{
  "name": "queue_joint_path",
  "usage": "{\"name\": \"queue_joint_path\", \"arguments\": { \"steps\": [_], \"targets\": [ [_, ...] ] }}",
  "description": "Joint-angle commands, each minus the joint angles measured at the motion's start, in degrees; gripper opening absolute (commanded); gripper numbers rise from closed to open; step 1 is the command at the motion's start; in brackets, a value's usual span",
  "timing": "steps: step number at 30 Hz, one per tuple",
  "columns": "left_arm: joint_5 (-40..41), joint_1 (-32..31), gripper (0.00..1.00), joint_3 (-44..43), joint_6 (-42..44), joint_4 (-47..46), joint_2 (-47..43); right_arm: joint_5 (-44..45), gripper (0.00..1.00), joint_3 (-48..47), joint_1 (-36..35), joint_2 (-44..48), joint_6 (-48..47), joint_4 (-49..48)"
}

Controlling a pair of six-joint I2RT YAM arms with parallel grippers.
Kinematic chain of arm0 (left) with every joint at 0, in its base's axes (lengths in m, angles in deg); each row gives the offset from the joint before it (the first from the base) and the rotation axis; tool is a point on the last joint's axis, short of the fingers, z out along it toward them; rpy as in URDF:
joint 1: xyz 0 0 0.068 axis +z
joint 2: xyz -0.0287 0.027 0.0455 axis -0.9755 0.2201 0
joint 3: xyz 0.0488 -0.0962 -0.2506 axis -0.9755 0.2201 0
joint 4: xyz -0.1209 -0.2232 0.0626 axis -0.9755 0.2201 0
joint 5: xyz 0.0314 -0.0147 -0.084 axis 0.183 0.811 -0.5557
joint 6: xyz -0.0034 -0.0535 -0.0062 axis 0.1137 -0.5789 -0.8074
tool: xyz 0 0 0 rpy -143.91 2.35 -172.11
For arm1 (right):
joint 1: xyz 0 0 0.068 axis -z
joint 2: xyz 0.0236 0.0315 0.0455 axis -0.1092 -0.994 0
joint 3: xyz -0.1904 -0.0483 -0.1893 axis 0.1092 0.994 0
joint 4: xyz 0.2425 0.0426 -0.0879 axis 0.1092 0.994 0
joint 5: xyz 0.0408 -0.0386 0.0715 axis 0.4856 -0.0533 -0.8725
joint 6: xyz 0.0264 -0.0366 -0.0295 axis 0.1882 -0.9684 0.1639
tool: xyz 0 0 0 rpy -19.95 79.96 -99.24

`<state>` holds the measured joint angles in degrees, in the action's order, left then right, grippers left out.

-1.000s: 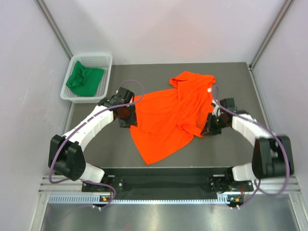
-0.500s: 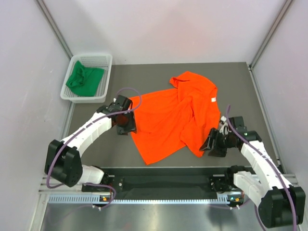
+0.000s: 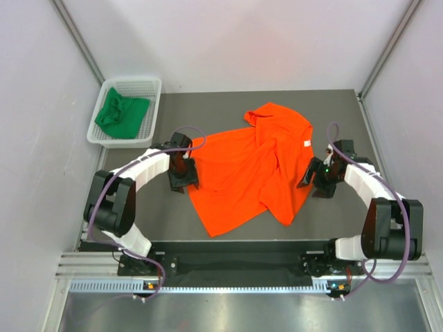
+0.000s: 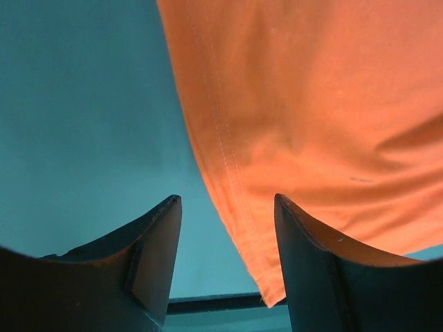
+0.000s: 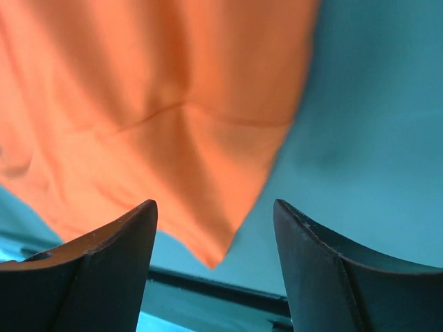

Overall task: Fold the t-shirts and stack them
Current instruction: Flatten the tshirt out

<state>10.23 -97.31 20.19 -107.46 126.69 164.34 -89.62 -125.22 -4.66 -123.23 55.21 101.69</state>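
The bright orange t-shirt (image 3: 242,166) lies spread and partly folded over itself in the middle of the table. My left gripper (image 3: 184,181) sits at its left edge, open; the shirt's hem (image 4: 228,173) runs down between the fingers (image 4: 156,242) without being pinched. My right gripper (image 3: 313,182) is open at the shirt's right edge, and a loose corner of the cloth (image 5: 211,249) lies between and beyond its fingers (image 5: 311,256). The dark green t-shirt (image 3: 122,114) lies crumpled in the basket.
A white mesh basket (image 3: 149,86) stands at the back left corner of the grey table (image 3: 228,107). White walls close in on the left, back and right. The table's front rail (image 3: 235,245) runs just beyond the shirt's near tip.
The right gripper opened and let go of the shirt's right edge after dragging it toward the near side, then drew back. The left gripper opened wider beside the left hem.
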Motion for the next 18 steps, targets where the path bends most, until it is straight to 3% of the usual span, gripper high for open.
{"name": "queue_joint_path", "arguments": {
  "steps": [1,9,13,14,15,18],
  "targets": [
    [-2.1,0.2,0.61,-0.9,-1.3,-3.9,1.7,1.6,0.69,-3.3,4.2,-0.5,-3.1,-3.4],
    [-3.2,2.9,0.56,-1.6,-2.1,-7.3,8.8,1.1,0.81,-7.6,7.5,-9.2,-6.3,-5.9],
    [-3.7,5.4,0.49,-3.0,-1.8,-7.8,12.3,1.1,0.79,-9.1,7.6,-11.9,-5.3,-8.7],
    [-3.9,6.3,0.47,-4.2,-1.6,-7.8,13.8,0.7,0.75,-9.6,7.5,-13.0,-4.7,-9.4],
    [-4.1,6.7,0.43,-4.9,-1.4,-7.6,14.7,0.5,0.72,-9.8,7.5,-13.6,-4.5,-9.8],
    [-4.9,7.3,0.15,-9.1,-0.7,-7.0,18.1,-0.5,0.56,-11.6,7.5,-16.5,-4.2,-11.4]
  ]
}}
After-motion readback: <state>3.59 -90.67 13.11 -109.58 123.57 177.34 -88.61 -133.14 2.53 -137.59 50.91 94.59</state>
